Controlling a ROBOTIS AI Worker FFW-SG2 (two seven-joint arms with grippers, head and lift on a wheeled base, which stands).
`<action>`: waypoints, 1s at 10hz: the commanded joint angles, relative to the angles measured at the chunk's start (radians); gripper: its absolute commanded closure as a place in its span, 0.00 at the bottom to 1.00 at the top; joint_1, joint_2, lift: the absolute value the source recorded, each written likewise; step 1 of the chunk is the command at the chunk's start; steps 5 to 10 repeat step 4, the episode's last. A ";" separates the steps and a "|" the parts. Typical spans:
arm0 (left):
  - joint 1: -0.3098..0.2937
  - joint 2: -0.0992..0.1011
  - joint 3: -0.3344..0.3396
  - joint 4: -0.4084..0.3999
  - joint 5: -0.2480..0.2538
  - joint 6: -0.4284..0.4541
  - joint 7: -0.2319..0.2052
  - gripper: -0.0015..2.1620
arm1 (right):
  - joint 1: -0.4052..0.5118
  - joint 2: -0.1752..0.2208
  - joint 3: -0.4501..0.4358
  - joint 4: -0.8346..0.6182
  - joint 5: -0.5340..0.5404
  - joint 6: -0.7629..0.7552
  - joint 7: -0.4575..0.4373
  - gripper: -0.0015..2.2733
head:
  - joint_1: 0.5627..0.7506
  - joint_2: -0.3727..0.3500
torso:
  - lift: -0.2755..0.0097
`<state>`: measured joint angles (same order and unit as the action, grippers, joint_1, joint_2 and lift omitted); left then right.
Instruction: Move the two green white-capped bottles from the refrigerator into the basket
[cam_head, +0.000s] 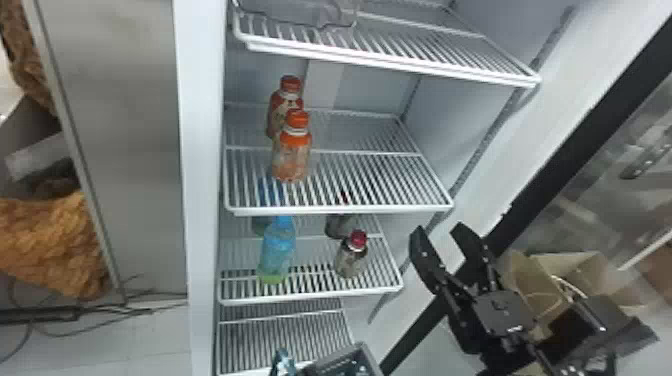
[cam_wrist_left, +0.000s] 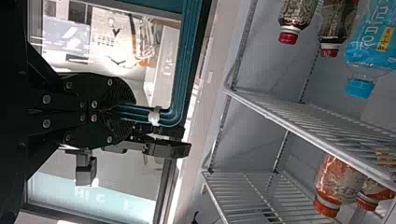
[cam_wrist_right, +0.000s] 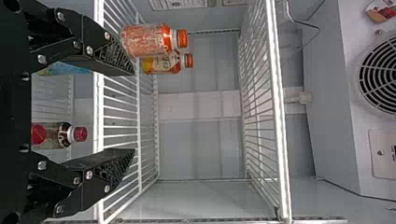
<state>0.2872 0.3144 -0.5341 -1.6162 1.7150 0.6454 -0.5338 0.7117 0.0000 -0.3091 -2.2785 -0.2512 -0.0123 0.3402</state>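
- Nearest: R gripper (cam_head: 440, 230), matte-black, flat angular fingers w/ exposed bolts. Finger pads (cam_wrist_right: 116, 53) textured, wedge-shaped.
- R gripper pose: in from lower right in head view, tips toward the fridge, just right of the lower shelf. Fingers well apart, nothing b/w them.
- L gripper (cam_wrist_left: 123, 112): black, rounded plate-like fingers, bolts showing. Fingers together, shut on nothing; behind them a ridged teal bar (cam_wrist_left: 187, 56) w/ a rounded bend & a white clip (cam_wrist_left: 155, 115) round it. Cdn't tell if bar = basket's.
- Bottom edge, head view: dark boxy thing (cam_head: 371, 361) w/ straight grey rim, partly cut off; cdn't tell if basket.
- Green white-capped btls: cdn't tell where they were.
- Middle shelf (cam_head: 340, 211): white wire rack, thin parallel rods. On it, L side, upright: front orange btl (cam_head: 291, 157), clear body, orange cap; rear orange btl (cam_head: 285, 107) just behind, red-orange cap, patterned wrap label.
- Lower shelf (cam_head: 310, 298): same white wire. Blue btl (cam_head: 277, 245) upright on L, greenish base, blue cap, pale print & small yellow patch on label. Dark btl (cam_head: 351, 260) on R, red cap, patterned label; 2nd dark btl (cam_head: 338, 225) behind.
- Upper shelf (cam_head: 390, 62): white wire too. Fridge walls smooth, pale. Round slatted fan grille (cam_wrist_right: 383, 77) nr it, w/ a small printed label (cam_wrist_right: 384, 151) beside.
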 joint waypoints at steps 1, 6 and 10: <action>0.002 0.000 0.002 0.000 0.000 0.000 -0.002 0.56 | 0.000 0.001 0.000 0.000 0.000 0.000 -0.001 0.23 | 0.70 0.03 | 0.95; 0.005 0.000 0.002 0.000 0.000 0.000 -0.002 0.56 | 0.000 0.001 0.002 0.000 0.000 0.000 0.000 0.23 | 0.70 0.03 | 0.95; 0.005 0.000 0.002 0.000 0.000 0.000 -0.002 0.56 | 0.000 0.001 0.002 0.000 0.000 0.000 0.000 0.23 | 0.70 0.03 | 0.95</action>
